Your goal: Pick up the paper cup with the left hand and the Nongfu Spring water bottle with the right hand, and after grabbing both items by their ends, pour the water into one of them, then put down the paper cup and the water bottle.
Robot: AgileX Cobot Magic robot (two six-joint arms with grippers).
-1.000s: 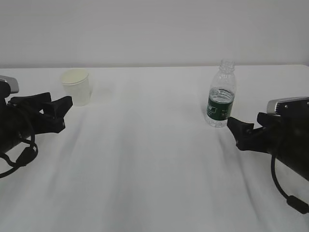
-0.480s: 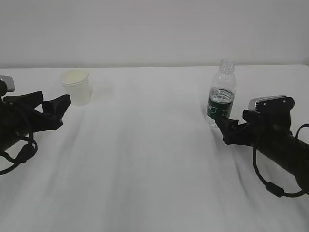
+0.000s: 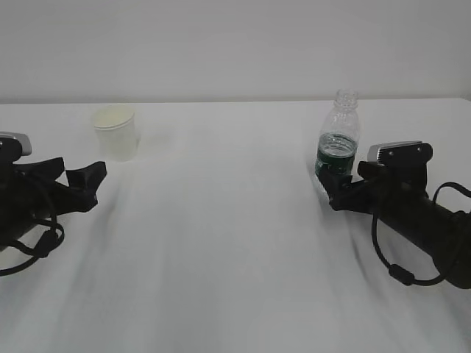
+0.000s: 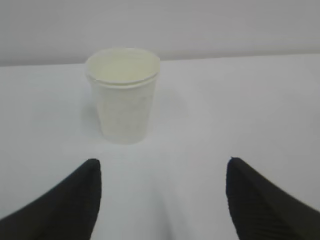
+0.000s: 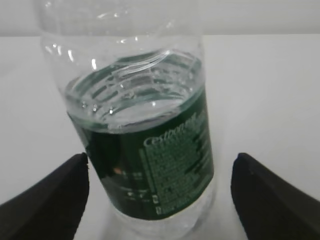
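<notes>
On the white bench [image 3: 235, 243], our right end effector [image 5: 160, 200] has advanced to straddle the C'estbon water bottle [image 3: 338, 143], jaws open; the left end effector [image 4: 160, 200], open, still faces the paper cup [image 3: 116, 132].

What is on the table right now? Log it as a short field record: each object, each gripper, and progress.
paper cup: upright on the white table, untouched
C'estbon water bottle: upright, uncapped, water level near the label top
left gripper: open, short of the cup, aimed at it
right gripper: open, fingers on either side of the bottle's lower part, not closed
progress: nothing lifted, no pouring yet
</notes>
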